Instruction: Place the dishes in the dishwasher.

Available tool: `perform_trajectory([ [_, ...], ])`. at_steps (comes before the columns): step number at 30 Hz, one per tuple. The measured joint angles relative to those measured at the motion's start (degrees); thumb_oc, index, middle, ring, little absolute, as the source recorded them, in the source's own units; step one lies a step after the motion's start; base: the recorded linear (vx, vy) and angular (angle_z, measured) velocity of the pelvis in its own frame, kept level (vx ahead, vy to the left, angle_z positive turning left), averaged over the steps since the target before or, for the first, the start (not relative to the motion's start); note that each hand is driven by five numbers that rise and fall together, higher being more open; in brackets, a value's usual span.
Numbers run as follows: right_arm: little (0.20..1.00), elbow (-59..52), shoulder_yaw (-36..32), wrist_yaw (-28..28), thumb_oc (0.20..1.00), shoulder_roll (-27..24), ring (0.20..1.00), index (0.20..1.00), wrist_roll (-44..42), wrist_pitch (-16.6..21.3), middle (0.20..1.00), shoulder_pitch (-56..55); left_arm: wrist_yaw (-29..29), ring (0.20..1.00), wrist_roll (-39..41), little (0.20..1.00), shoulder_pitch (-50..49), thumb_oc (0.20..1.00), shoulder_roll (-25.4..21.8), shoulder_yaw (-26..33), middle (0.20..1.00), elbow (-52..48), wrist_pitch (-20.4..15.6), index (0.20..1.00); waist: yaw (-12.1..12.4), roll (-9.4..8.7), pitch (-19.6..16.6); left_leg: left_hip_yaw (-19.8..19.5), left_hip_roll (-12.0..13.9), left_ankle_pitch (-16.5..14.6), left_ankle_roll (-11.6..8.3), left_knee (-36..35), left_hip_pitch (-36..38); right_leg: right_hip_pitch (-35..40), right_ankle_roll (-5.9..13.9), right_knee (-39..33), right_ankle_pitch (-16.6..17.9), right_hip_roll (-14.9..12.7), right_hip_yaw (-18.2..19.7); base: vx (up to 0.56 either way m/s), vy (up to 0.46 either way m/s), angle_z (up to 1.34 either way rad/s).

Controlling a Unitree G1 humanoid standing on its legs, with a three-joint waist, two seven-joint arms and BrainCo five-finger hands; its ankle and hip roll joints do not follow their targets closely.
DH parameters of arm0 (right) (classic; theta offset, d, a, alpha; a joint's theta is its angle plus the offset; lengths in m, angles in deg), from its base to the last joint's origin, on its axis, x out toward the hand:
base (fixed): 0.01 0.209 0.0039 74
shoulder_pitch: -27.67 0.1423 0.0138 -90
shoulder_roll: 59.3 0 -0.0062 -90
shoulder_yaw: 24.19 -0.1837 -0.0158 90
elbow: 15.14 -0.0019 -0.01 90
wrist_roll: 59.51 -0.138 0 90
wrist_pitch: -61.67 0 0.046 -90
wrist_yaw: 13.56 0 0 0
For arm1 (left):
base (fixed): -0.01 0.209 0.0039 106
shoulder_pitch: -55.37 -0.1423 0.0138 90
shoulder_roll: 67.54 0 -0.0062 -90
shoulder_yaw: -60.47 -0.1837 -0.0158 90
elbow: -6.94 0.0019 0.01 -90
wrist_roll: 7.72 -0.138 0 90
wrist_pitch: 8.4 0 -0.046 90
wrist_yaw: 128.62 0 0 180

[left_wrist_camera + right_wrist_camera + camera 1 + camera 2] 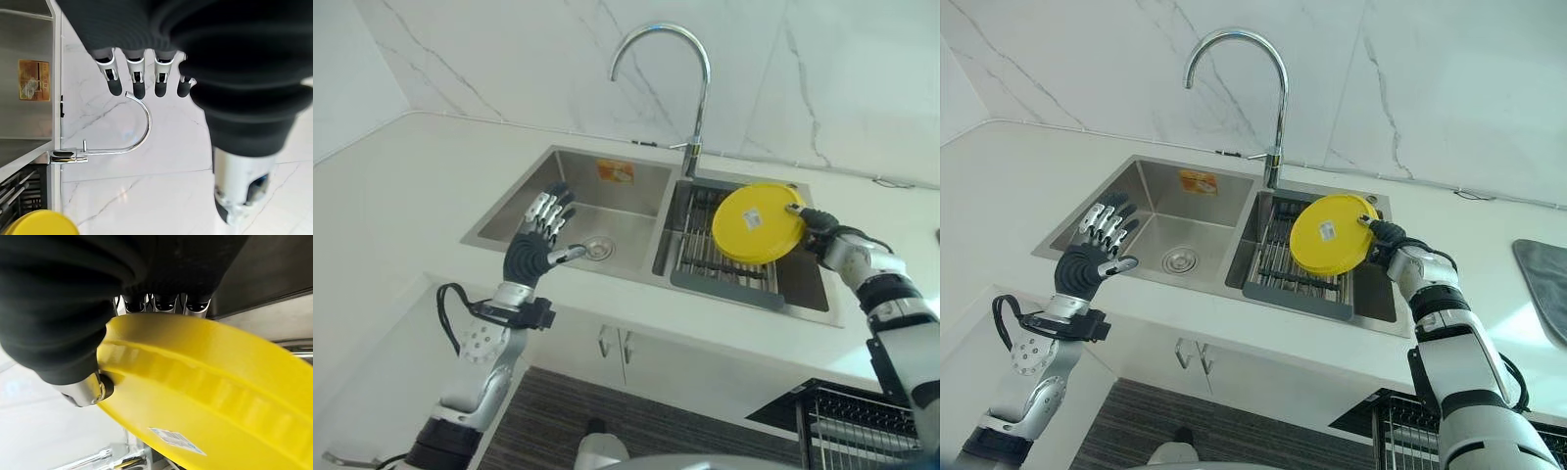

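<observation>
Of the right hand (pixel 815 227) only the fingers are hidden behind the yellow plate (pixel 759 223); in the right wrist view its fingers (pixel 166 302) are seen disappearing behind the plate's rim while the thumb (pixel 90 389) is pressed against the underside, so the plate is pinched at its edge. The plate is held up above the right basin of the steel double sink (pixel 509 223), over the dark dish rack (pixel 724 274) set in that basin, and part of the rack is covered by it. The plate is held at a slant, its underside, bearing a small white label (pixel 753 219), turned towards the camera and its upper face turned away; being round, it has no long axis to be told. Whether its lower edge touches the rack cannot be made out. The left hand (pixel 536 240) is raised in front of the left basin with its fingers (pixel 136 81) straight and spread, and nothing is held in it. A curved chrome tap (pixel 680 88) stands behind the divide between the two basins. At the lower right a wire basket (pixel 857 421), cut off by the frame, is partly seen below the white worktop (pixel 391 196).
</observation>
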Motion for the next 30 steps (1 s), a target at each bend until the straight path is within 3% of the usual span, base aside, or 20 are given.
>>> perform_trajectory([
  [12,0.200,-15.31,-2.00,-4.52,0.200,4.26,0.200,0.200,-10.22,7.33,0.200,-5.02,0.78,1.000,0.00,1.000,-0.44,1.000,0.49,-1.04,1.000,-0.01,-1.74,1.000,-0.34,0.55,0.32,0.03,0.20,0.22,0.09,0.00,-0.01,0.03,-0.02,0.01,-0.02,0.16,-0.01,-0.07,-0.027,0.00],
  [20,0.200,-44.42,-7.45,-12.18,0.200,6.27,0.200,0.200,-12.52,10.93,0.200,-16.12,1.53,1.000,0.04,1.000,-2.52,1.000,3.24,-0.97,1.000,-0.78,-3.55,1.000,-3.20,0.72,0.37,0.76,0.29,0.10,0.43,-0.01,-0.10,-0.65,-0.06,0.04,-0.43,0.32,0.62,-0.03,0.042,-0.02],
  [21,0.200,-49.63,-8.99,-13.02,0.200,6.82,0.200,0.200,-12.40,11.20,0.200,-19.48,1.73,1.000,0.04,1.000,-2.88,1.000,4.59,-0.92,1.000,-1.49,-4.19,1.000,-3.19,0.72,0.47,0.54,0.13,0.15,0.33,0.08,-0.17,-1.39,-0.47,0.00,-1.21,0.21,1.73,-0.05,0.309,-0.32],
  [22,0.200,-55.90,-9.67,-13.11,0.200,8.41,0.200,0.200,-12.33,12.23,0.200,-23.56,1.45,1.000,-0.03,1.000,-4.44,1.000,6.70,-0.78,1.000,-3.56,-5.79,1.000,-3.29,0.24,0.66,-1.58,-0.86,-0.70,0.70,1.02,-0.54,-3.05,-0.06,0.05,-1.43,-0.29,5.17,-0.03,0.463,-1.61],
  [23,0.200,-62.04,-7.83,-12.54,0.200,12.60,0.200,0.200,-11.81,12.59,0.200,-27.21,-0.14,1.000,-0.31,1.000,-5.45,1.000,8.45,-1.68,1.000,-4.82,-8.46,1.000,-3.22,-0.24,1.14,-13.42,-3.60,-5.89,4.29,3.51,-0.77,-6.76,-0.89,0.40,0.93,-1.72,13.53,-0.02,0.477,-2.02],
  [24,0.200,-64.87,-7.93,-12.57,0.200,13.65,0.200,0.200,-10.15,12.80,0.200,-28.65,-0.78,1.000,-1.84,1.000,-3.13,1.000,8.53,-1.96,1.000,-4.72,-8.56,1.000,-4.64,0.70,2.67,-11.45,-3.56,-7.54,1.43,2.64,0.54,-7.01,0.21,0.38,1.79,-2.22,15.31,-0.01,0.539,-1.89],
  [25,0.200,-66.99,-8.81,-12.57,0.200,14.09,0.200,0.200,-9.25,13.67,0.200,-31.07,-0.88,1.000,-2.94,1.000,-0.82,1.000,8.35,-1.95,1.000,-4.54,-8.73,1.000,-6.47,-0.26,3.39,-10.23,-4.78,-7.26,0.74,1.57,1.99,-6.93,0.93,0.37,2.15,-3.58,16.19,0.01,0.416,-0.72],
  [26,0.200,-70.71,-10.89,-12.53,0.200,14.02,0.200,0.200,-8.42,14.20,0.200,-35.12,-1.90,1.000,-4.03,1.000,2.43,1.000,7.76,-2.13,1.000,-4.74,-9.32,1.000,-8.38,-2.43,4.38,-9.64,-6.35,-7.22,0.90,1.87,2.81,-7.13,2.14,0.56,3.51,-4.96,17.64,0.00,0.392,-0.45],
  [27,0.200,-76.67,-13.43,-11.89,0.200,14.07,0.200,0.200,-8.31,15.32,0.200,-40.95,-2.97,1.000,-4.99,1.000,5.25,1.000,7.23,-1.80,1.000,-5.45,-9.96,1.000,-8.60,-4.72,5.71,-8.53,-7.40,-8.36,1.74,3.38,2.37,-7.30,2.43,0.54,4.06,-6.24,18.17,-0.01,0.356,-0.36],
  [29,0.200,-79.47,-15.91,-10.27,0.200,14.09,0.200,0.200,-7.79,17.62,0.200,-44.56,-4.01,1.000,-5.50,1.000,7.42,1.000,6.48,-2.18,1.000,-5.73,-9.94,1.000,-11.26,-6.90,6.14,-7.93,-8.68,-10.01,2.37,5.80,1.63,-8.38,1.67,1.26,5.19,-7.31,18.99,-0.03,0.228,-0.31],
  [30,0.200,-79.56,-17.46,-9.88,0.200,14.08,0.200,0.200,-7.76,19.22,0.200,-45.04,-4.31,1.000,-6.82,1.000,9.55,1.000,6.62,-2.90,1.000,-5.83,-9.91,1.000,-11.67,-6.88,6.84,-7.83,-8.47,-11.41,3.06,8.29,-0.04,-9.36,0.55,2.45,6.43,-7.47,18.71,-0.03,0.147,-0.34],
])
